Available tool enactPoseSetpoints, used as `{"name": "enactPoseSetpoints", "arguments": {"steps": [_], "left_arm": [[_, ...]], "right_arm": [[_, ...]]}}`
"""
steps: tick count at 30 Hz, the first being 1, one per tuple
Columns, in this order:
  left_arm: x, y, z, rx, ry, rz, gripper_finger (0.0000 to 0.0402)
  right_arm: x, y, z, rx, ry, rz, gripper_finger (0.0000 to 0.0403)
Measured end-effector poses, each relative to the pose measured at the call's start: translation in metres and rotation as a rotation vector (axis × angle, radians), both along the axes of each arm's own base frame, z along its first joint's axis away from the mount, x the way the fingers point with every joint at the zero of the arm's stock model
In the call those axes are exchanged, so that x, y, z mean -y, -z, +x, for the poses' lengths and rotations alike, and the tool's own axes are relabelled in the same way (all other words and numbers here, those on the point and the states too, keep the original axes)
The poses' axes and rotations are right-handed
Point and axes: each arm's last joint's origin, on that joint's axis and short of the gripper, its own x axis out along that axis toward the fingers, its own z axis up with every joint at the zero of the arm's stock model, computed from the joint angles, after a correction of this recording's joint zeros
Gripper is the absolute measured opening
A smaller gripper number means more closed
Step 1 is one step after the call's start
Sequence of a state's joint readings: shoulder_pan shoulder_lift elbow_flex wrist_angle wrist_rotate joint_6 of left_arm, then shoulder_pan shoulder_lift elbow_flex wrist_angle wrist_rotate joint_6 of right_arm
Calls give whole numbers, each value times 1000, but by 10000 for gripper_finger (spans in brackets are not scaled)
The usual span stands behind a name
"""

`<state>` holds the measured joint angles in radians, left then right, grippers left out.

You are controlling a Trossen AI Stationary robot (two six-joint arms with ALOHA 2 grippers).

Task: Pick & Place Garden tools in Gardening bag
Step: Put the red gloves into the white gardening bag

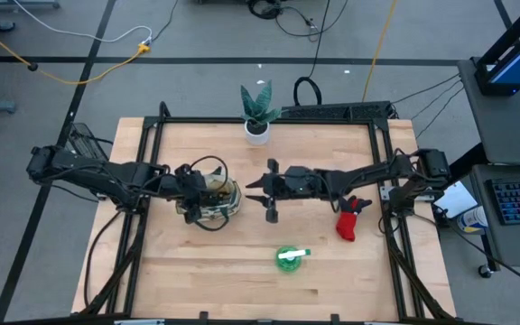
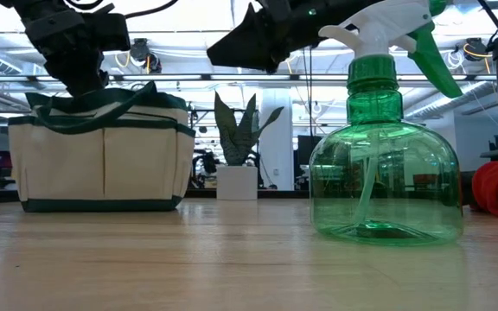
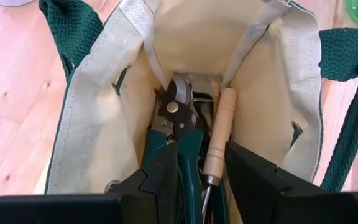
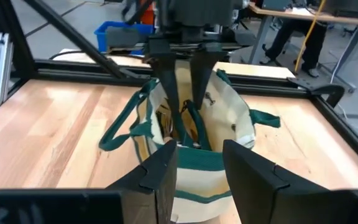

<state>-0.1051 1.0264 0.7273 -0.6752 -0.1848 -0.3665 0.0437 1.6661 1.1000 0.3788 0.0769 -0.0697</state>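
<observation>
The cream gardening bag [image 1: 219, 200] with green trim stands on its base at the table's middle left, and also shows in the low view [image 2: 102, 155]. Inside lie dark-handled pruning shears [image 3: 178, 118] and a wooden-handled tool [image 3: 219, 134]. My left gripper [image 3: 202, 155] points down into the bag's mouth [image 1: 206, 192], open, with the shears' handles and the wooden tool below its gap. My right gripper [image 1: 256, 185] hovers open and empty just right of the bag [image 4: 199, 152]. A green spray bottle [image 1: 289, 257] and a red-black glove [image 1: 350, 221] lie on the table. My left gripper comes at the bag from above, pointing down. One finger [image 3: 160, 177] stands in front of a shears handle [image 3: 157, 146]; I cannot tell whether it touches the shears.
A green plant in a white pot [image 1: 258, 113] stands at the far edge's middle. A black frame [image 1: 152, 126] borders the table's far and side edges. The spray bottle [image 2: 383, 173] stands near the front, with bare wood around it.
</observation>
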Motion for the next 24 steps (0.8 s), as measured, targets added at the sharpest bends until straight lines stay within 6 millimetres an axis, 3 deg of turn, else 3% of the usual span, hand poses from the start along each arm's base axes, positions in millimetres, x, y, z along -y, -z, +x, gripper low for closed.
{"name": "enactPoseSetpoints", "arguments": {"steps": [7, 17, 24], "left_arm": [[1, -5, 6, 79, 32, 17, 140], [1, -17, 18, 240, 95, 85, 140], [1, -23, 23, 310, 112, 162, 140]], "right_arm": [[-11, 3, -2, -38, -39, -39, 133], [-21, 10, -5, -109, 67, -108, 188], [-24, 10, -14, -186, 105, 10, 207]]}}
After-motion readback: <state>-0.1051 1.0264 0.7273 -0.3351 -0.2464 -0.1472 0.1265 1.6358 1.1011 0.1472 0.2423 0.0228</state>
